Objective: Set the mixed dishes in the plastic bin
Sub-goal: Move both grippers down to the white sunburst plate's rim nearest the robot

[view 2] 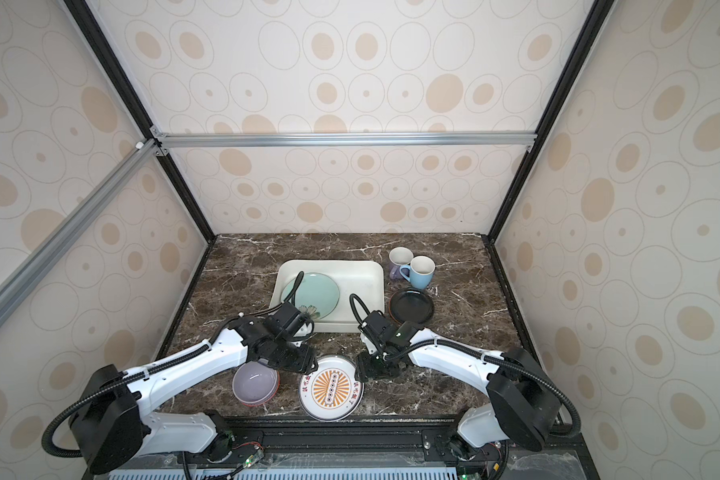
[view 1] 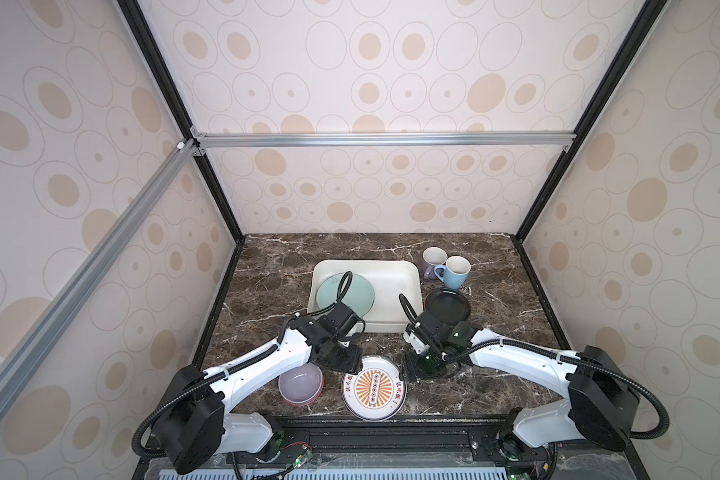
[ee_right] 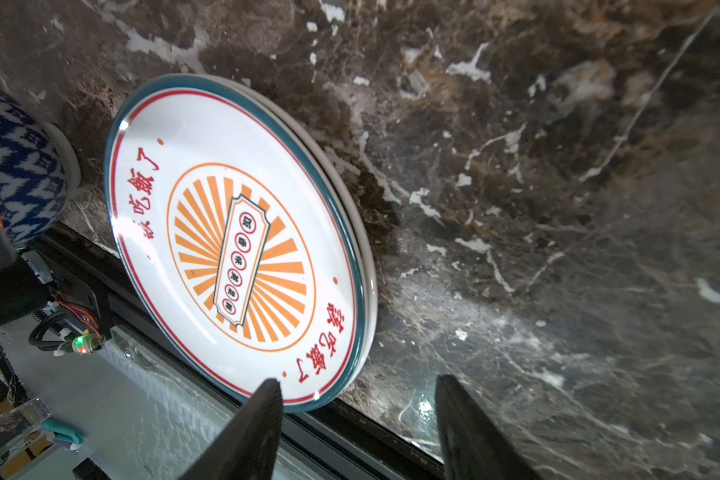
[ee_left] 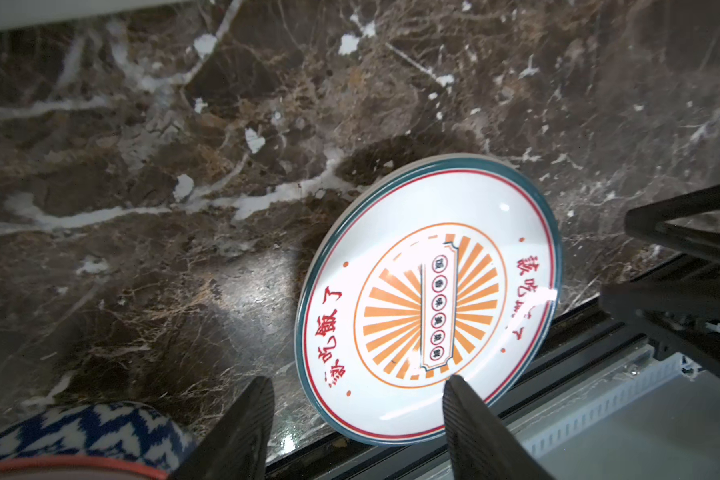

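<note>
A dark brown marble counter (view 1: 275, 286) with white veins spans the booth. Cream wallpaper (view 1: 391, 62) printed with tan ovals covers the walls, crossed by a silver aluminium bar (view 1: 383, 139).

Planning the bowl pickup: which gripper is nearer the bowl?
Left. The left gripper is right beside the bowl; the right gripper is across the sunburst plate from it.

Mint-green plate (view 1: 358, 297) in bin (view 1: 393, 264); sunburst plate (view 1: 374, 388), lavender bowl (view 1: 300, 383), mugs (view 1: 457, 274), black plate (view 1: 447, 306) — all outside it
</note>
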Controlling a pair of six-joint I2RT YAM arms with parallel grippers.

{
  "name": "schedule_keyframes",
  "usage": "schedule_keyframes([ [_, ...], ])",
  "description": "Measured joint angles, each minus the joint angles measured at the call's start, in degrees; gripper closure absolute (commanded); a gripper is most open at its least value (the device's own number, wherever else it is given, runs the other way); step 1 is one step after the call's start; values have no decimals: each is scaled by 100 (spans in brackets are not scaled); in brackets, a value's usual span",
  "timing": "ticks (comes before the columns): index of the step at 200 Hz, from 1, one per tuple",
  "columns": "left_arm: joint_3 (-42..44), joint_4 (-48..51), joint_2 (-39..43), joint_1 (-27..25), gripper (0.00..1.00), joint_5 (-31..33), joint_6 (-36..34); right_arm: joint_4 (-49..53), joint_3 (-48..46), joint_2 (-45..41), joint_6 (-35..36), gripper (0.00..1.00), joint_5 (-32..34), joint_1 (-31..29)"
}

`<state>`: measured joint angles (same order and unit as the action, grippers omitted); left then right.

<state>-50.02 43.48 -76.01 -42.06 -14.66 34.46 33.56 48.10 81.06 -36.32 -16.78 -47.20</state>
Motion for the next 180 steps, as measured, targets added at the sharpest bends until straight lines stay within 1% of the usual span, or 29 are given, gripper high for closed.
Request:
schedule_keyframes([
  [23,0,109,-122,-2,36,66,-2,-92,0,122,-55,39,-59,0],
  [54,0,140,-341,-4,44,37,-42,-225,0,358,-87,41,-144,0],
  [122,-4,197,-763,-7,46,-164,-199,-380,0,605,-96,44,-295,0],
  [171,-4,205,-944,-7,47,-251,-280,-452,0,619,-101,46,-317,0],
  [180,-4,205,-973,-7,49,-286,-289,-461,0,627,-103,46,-319,0],
])
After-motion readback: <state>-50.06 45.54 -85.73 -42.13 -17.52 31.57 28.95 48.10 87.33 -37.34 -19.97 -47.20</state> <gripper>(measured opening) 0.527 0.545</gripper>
